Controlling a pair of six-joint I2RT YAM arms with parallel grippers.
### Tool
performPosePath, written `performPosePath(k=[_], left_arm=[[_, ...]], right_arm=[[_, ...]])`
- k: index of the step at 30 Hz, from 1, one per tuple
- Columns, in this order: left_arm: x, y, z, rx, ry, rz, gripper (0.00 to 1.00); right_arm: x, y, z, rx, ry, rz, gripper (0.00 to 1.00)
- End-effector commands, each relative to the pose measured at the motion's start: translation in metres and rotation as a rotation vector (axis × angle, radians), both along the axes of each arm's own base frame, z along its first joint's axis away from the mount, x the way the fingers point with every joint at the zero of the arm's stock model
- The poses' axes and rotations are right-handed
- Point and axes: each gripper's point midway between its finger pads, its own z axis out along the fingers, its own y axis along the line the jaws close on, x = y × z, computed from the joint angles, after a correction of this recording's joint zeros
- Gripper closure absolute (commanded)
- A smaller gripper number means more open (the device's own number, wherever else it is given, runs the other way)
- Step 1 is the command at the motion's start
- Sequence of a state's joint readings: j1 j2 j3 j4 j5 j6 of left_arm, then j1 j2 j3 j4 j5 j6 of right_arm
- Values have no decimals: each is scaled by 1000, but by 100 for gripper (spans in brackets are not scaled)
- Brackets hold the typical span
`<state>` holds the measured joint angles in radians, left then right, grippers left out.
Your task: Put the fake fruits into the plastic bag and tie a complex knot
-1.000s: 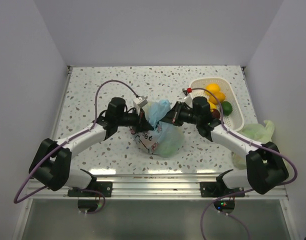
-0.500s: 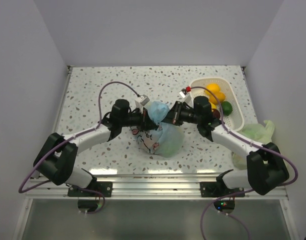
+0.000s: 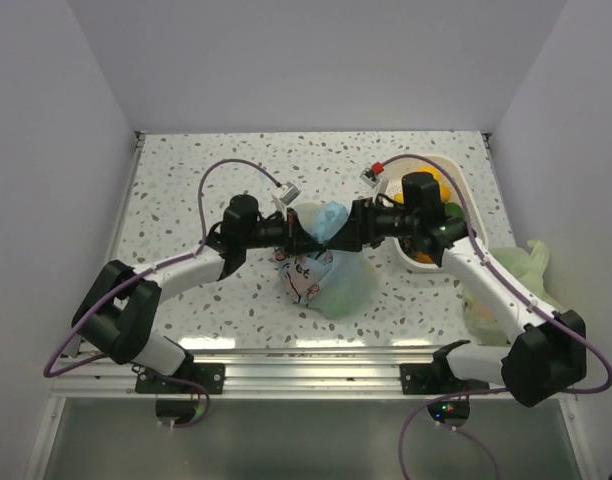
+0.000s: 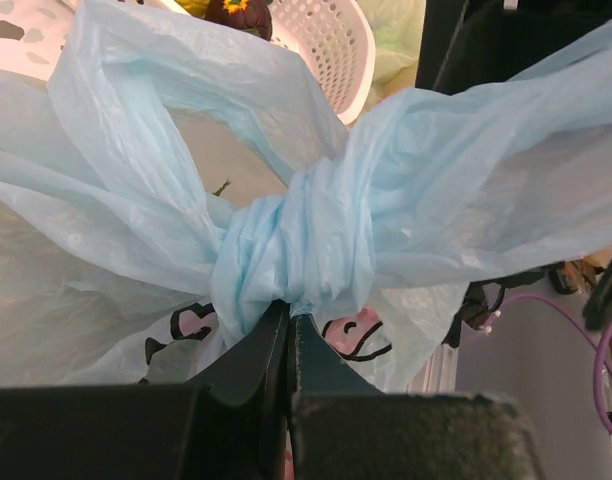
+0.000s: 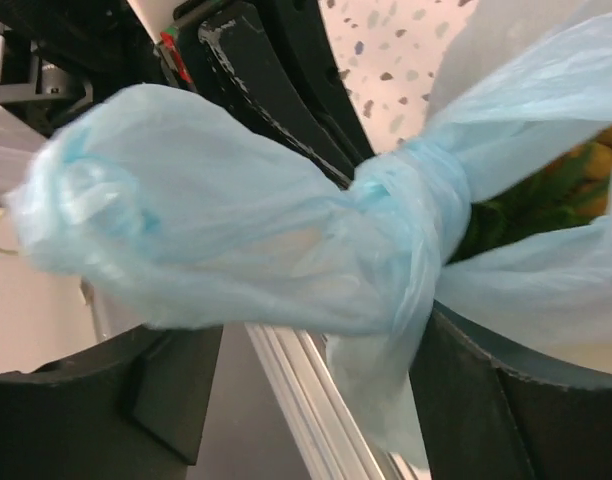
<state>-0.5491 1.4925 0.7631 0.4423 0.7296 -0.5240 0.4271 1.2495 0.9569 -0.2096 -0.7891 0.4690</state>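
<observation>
The light-blue plastic bag [image 3: 324, 278] sits mid-table with fake fruits showing dimly through its film [image 5: 576, 170]. Its handle strips are tied into a knot [image 3: 322, 226], also close up as a knot [image 4: 296, 250] in the left wrist view and as a knot [image 5: 416, 200] in the right wrist view. My left gripper [image 4: 288, 312] is shut, pinching the bag's film just under the knot. My right gripper [image 5: 316, 350] stands open on the knot's other side, and a loose handle end [image 5: 186, 210] lies between its fingers without being pinched. More fruits, yellow [image 3: 433, 187] and green [image 3: 452, 211], lie in the basket.
A white perforated basket [image 3: 456, 170] stands at the back right, under my right arm; a dark purple fruit [image 4: 236, 12] lies in the basket [image 4: 331, 45]. A pale green bag [image 3: 514, 265] lies at the right table edge. The metal rail runs along the near edge.
My right gripper has opened and let go of the handle end; its fingers are still by the knot. The left gripper stays shut on the bag and has shifted slightly right.
</observation>
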Motion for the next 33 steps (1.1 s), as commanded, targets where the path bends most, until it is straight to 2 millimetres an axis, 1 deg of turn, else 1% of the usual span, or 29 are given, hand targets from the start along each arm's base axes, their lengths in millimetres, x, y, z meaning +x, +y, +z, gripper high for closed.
performPosePath(k=[1,2,3,4,5,6,7,9,10,11,12,13,14,15,16,17,18,20,21,23,25,26,27,28,29,31,32,33], left_arm=[[5,-4,18,-60,-53,-12,100],[5,-5,19,-66,-55,-16,100],[5,-6,19,-68,-55,-19,100],[6,-6,20,-69,-53,-17,100],[6,-6,19,-69,-47,-19,100],[6,-7,18,-69,-44,-19,100],[6,-8,18,-66,-43,-19,100],[7,-7,17,-60,-39,-17,100],[8,-7,16,-55,-43,-14,100],[8,-7,14,-49,-41,-13,100],[8,-7,12,-43,-33,-10,100],[10,-7,11,-38,-32,-4,100],[10,-8,8,-32,-24,-5,100],[12,-8,9,-33,-25,0,100],[13,-9,9,-31,-23,-2,100],[14,-10,7,-24,-17,-2,100],[14,-11,7,-24,-18,-5,100],[13,-12,7,-23,-20,-11,100],[12,-13,6,-21,-19,-9,100],[12,-14,2,-22,-9,-11,100],[10,-17,0,-22,2,-17,100],[9,-19,-2,-24,4,-22,100],[9,-20,-2,-24,5,-23,100],[9,-22,-2,-25,5,-25,100],[10,-24,-1,-36,8,-25,100],[10,-29,1,-49,15,-26,100],[11,-32,0,-54,17,-29,100],[10,-37,2,-63,16,-38,100]], right_arm=[[-8,-37,12,-99,-75,56,25],[-6,-44,14,-116,-111,69,19],[-6,-55,17,-141,-88,57,12],[-7,-60,18,-161,-99,62,10],[-6,-65,19,-190,-147,83,10],[-10,-73,23,-204,-132,79,10],[-10,-78,26,-218,-154,81,14],[-10,-87,27,-230,-147,52,25],[-5,-96,26,-240,-142,-1,47],[1,-101,20,-256,-130,-40,57],[3,-104,7,-268,-103,-64,66],[12,-104,1,-267,-108,-76,75],[16,-103,-4,-265,-101,-84,85],[26,-101,-10,-252,-122,-91,87],[32,-97,-14,-225,-84,-104,89],[39,-94,-16,-208,-81,-111,90],[49,-88,-15,-188,-116,-113,92],[61,-78,-19,-170,-108,-106,92],[65,-70,-15,-154,-133,-92,92],[67,-59,-13,-137,-144,-72,89],[68,-49,-15,-147,-171,-57,88],[67,-46,-19,-154,-171,-50,87],[64,-42,-27,-164,-151,-33,85],[61,-41,-33,-171,-137,-22,81],[56,-41,-43,-184,-115,-13,76],[49,-41,-57,-202,-84,-2,64],[43,-42,-67,-209,-57,2,60],[42,-43,-71,-213,-51,-2,56]])
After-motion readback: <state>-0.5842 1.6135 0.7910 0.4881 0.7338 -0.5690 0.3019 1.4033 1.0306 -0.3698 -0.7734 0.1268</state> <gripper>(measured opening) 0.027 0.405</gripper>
